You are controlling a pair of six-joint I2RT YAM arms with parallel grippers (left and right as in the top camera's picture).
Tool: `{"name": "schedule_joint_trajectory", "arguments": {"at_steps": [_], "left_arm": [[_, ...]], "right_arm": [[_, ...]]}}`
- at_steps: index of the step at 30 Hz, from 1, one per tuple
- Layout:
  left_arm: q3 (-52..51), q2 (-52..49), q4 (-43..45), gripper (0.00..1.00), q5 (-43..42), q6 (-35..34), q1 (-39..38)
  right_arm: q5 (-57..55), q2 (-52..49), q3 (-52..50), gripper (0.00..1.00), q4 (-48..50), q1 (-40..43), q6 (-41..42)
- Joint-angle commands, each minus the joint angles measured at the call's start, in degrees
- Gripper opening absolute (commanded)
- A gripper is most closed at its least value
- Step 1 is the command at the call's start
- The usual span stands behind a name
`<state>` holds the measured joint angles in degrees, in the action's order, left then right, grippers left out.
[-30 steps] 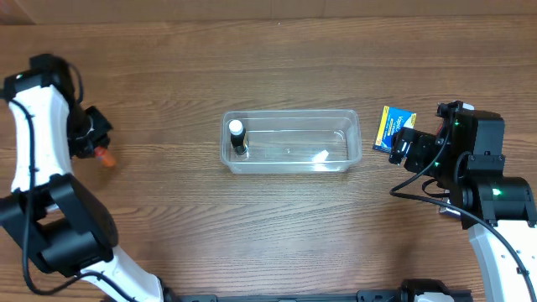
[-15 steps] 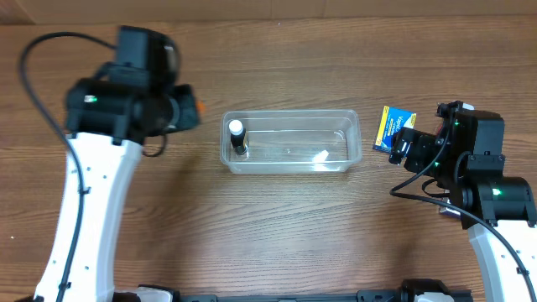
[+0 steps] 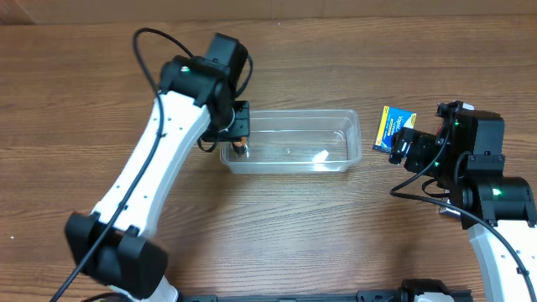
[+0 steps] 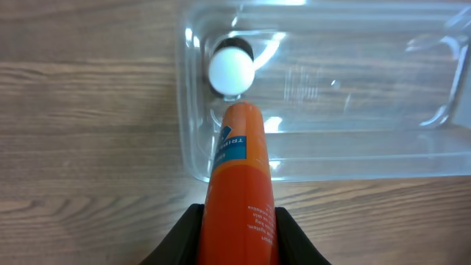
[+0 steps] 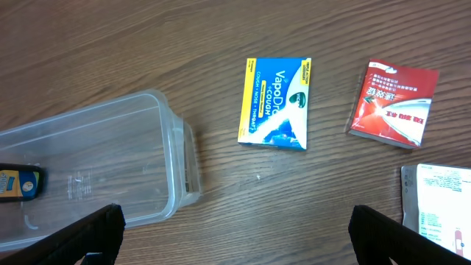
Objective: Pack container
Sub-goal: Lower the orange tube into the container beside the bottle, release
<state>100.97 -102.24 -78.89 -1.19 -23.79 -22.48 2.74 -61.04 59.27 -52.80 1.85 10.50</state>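
Observation:
The container is a clear shallow tub in the middle of the table. It also shows in the left wrist view and the right wrist view. A small dark bottle with a white cap stands in its left end. My left gripper is shut on an orange tube and holds it over the container's left end, its tip just behind the bottle. My right gripper is open and empty, to the right of the container above bare wood.
A blue and yellow VapoDrops box lies flat just right of the container, also in the overhead view. A red packet and a white box lie further right.
My left arm has swung from the far left of the table to the container's left end, carrying the orange tube. The right arm has not moved.

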Motion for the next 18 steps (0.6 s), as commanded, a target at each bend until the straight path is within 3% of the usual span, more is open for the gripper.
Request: {"name": "schedule_joint_trajectory", "arguments": {"at_steps": [1,15,18], "left_arm": [[0.46,-2.12,-0.37,0.04,-0.28,-1.09,-1.20],[-8.22,-5.14,5.77,0.04,2.69,-1.11,-1.44],[-10.36,-5.14,7.45,0.10,2.69,-1.09,-1.44]], "right_arm": [[-0.02,0.09,1.84,1.00,0.17,0.15,0.00],[-0.02,0.09,1.84,1.00,0.15,0.15,0.00],[-0.02,0.09,1.84,1.00,0.15,0.15,0.00]]}}
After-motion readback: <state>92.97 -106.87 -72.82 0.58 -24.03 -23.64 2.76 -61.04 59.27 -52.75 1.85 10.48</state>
